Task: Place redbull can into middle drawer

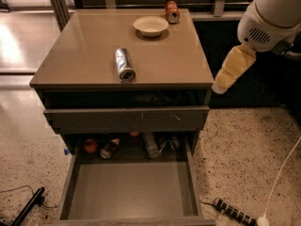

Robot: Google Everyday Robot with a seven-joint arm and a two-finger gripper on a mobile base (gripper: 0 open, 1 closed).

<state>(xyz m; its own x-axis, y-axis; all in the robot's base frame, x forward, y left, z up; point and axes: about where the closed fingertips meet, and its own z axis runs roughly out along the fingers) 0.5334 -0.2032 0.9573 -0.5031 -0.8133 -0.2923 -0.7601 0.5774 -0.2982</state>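
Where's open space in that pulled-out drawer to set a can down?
The middle drawer floor lies bare between the side walls, up to the front. Crowded: its back strip, bottle and small items. The tool hovers off the cabinet's right edge.

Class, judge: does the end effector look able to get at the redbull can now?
Likely yes: the end effector hangs beside the cabinet, with nothing between it and the redbull can.

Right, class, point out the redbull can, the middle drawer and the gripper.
redbull can [124, 64]: camera view, mid-side, lying on the cabinet top [84, 51].
middle drawer [129, 192]: camera view, its bare floor.
gripper [220, 87]: camera view, its tip, right of the cabinet top.
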